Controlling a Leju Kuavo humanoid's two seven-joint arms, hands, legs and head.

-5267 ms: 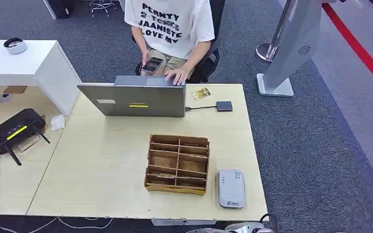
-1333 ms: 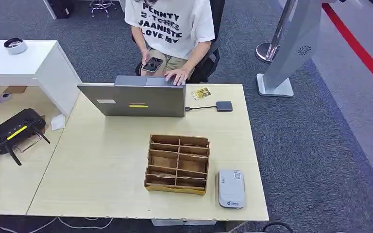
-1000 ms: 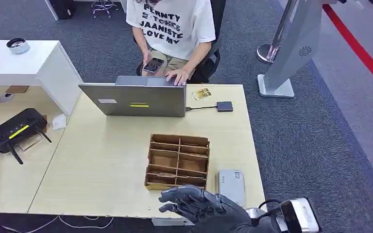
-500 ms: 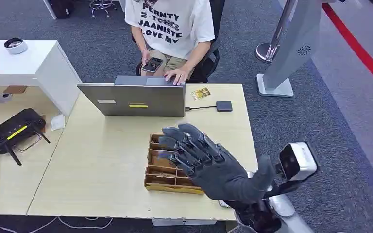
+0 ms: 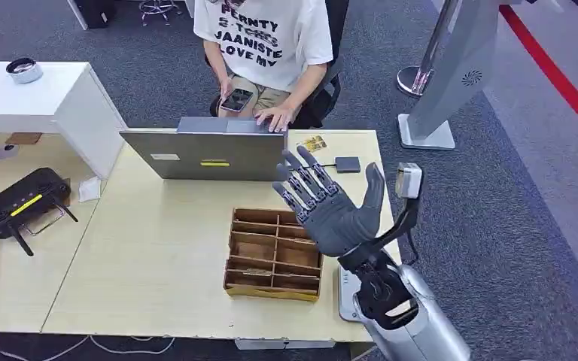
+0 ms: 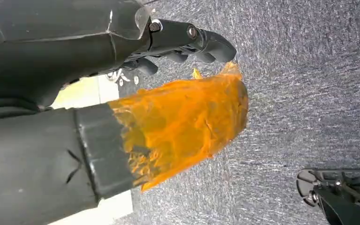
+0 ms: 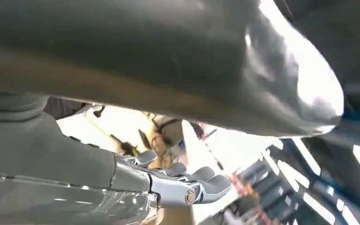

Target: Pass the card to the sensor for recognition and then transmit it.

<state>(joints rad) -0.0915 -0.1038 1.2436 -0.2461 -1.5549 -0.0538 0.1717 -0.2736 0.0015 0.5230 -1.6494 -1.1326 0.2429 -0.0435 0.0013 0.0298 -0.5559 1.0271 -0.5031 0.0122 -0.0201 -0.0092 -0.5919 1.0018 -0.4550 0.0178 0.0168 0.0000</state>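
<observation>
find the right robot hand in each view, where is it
Head view: right robot hand raised open, palm toward the camera, above the brown divider tray.
Right wrist view: its fingers run along the lower middle.
Left wrist view: not in it.
Shared landmark: the pale table.

right hand [image 5: 336, 213] raised, fingers [image 5: 302, 186] spread

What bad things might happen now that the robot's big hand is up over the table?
The right hand, open and holding nothing, hangs above the cardboard organizer; coming down carelessly, it might knock the box. Reaching on toward the card at the far edge, it could bump the laptop or snag the cable beside it.
</observation>
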